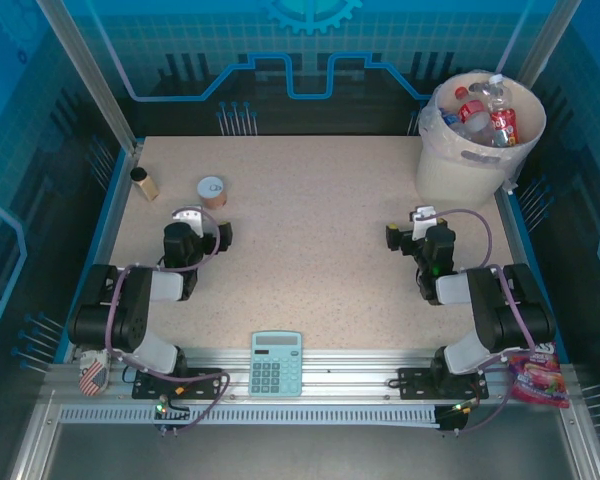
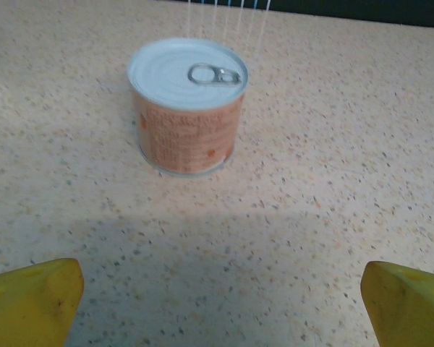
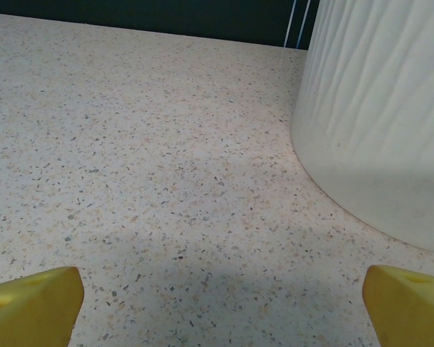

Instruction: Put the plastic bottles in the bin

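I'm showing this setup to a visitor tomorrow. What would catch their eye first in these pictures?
Most striking is the cream-white bin at the far right corner of the table, with plastic bottles heaped inside it. Next come the tin can at the far left with a small brown jar standing apart beside it, and a turquoise calculator at the middle of the near edge.

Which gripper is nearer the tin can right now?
Left. The left gripper sits just short of the tin can, on its near side; the right gripper is across the table, beside the bin.
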